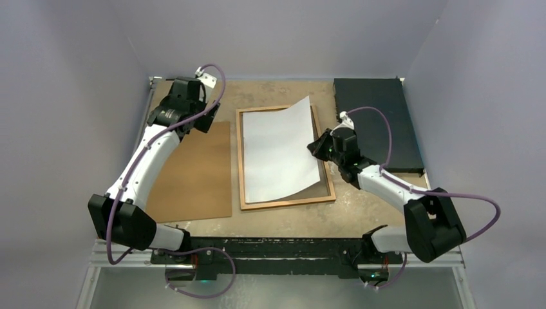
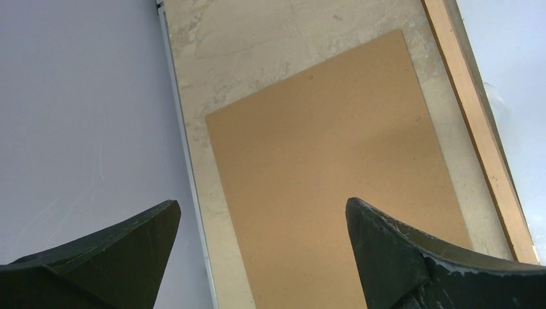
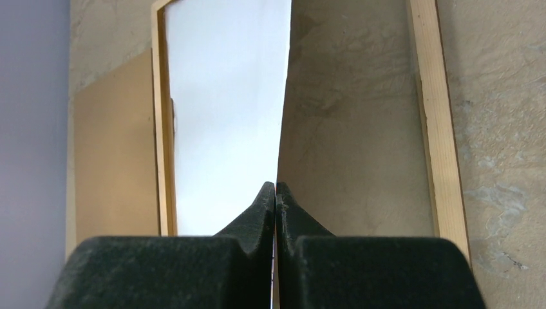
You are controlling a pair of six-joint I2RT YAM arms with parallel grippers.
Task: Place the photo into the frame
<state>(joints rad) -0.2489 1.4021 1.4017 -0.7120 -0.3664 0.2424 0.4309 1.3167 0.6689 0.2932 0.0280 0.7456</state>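
The frame (image 1: 286, 203), thin orange-brown wood, lies flat at the table's middle. The photo (image 1: 280, 151) rests in it with its plain white side up; its left part lies in the frame and its right edge is lifted and curled. My right gripper (image 1: 317, 147) is shut on that raised right edge. In the right wrist view the photo (image 3: 225, 116) shows its broad white face left of the right gripper's tips, between the frame's two long rails (image 3: 438, 129). My left gripper (image 1: 207, 121) hangs open and empty at the back left; the left wrist view shows the left gripper (image 2: 263, 209) with nothing between its jaws.
A plain brown backing board (image 1: 193, 174) lies left of the frame, under the left gripper, and shows in the middle of the left wrist view (image 2: 335, 193). A black slab (image 1: 376, 122) sits at the back right, just behind the right arm. Grey walls close three sides.
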